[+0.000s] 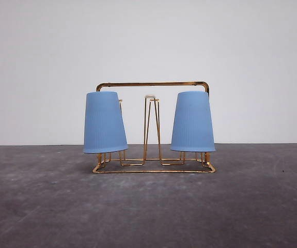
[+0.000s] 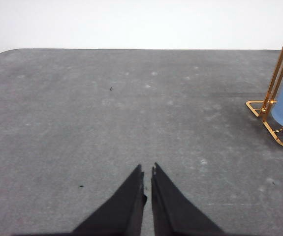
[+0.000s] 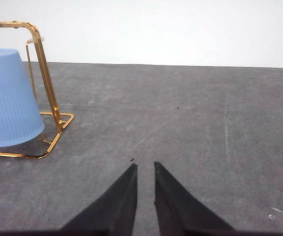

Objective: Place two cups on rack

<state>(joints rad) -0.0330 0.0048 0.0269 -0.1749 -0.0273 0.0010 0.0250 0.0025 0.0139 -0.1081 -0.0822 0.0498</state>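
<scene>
On the dark grey, slightly speckled desk [image 1: 45, 206] stands the thin gold-coloured wire rack [image 1: 153, 84] with a rounded rectangular handle frame and a rectangular base, in the middle of the front view and in front of a plain white wall [image 1: 148, 41]. Two light-blue tapered plastic cups with fine vertical ribbing hang on it upside down, the wide mouth pointing down. The left cup [image 1: 104, 123] sits over a prong at the left end of the rack and leans a little; its rim is just above the base wire. The right cup [image 1: 192, 122] sits over a prong at the right end, nearly upright. Between them rise narrow hairpin prongs with white tips [image 1: 150, 96], which carry nothing. The left tool [image 2: 148, 173] is seen in the left wrist view above bare desk, well apart from the rack; its two black fingers are almost together, with only a thin slit between them, and they grasp nothing. The right tool [image 3: 145, 167] is above bare desk too, apart from the rack, with a narrow gap between its fingers and nothing in it.
</scene>
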